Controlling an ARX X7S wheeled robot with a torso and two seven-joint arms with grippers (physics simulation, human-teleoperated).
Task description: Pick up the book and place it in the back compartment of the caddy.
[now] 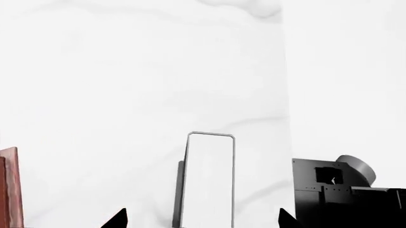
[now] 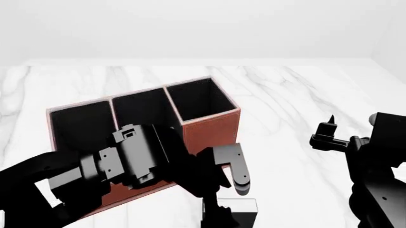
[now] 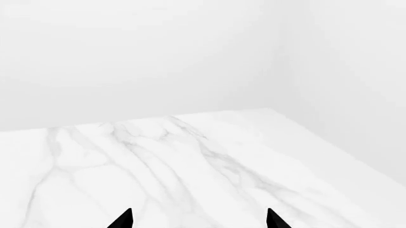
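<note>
Book (image 1: 209,180) fills the lower centre of the left wrist view, upright on the white marble desk (image 1: 127,71), white page edges toward the camera and a dark cover strip along one side. The left tool (image 1: 201,219) shows only two black fingertips at the bottom edge, spread wide on either side of the book and apart from it, so it is released and empty. A red-brown sliver of the caddy (image 1: 9,187) sits at the lower left edge.

In the head view, the caddy (image 2: 212,126) lies centre left, its black cells open. The left tool (image 2: 222,199) hangs at lower centre over the book (image 2: 244,211), which peeks in at the bottom edge, just beside the caddy's front. The right tool (image 2: 345,126) waits at the right, released, nothing between its fingers.

The right wrist view shows only bare desk and two parted fingertips of the right tool (image 3: 199,219) at the bottom.

Judging by this, the approach to grasp is in hand; next the left tool should advance around the book and close squarely on its covers.
</note>
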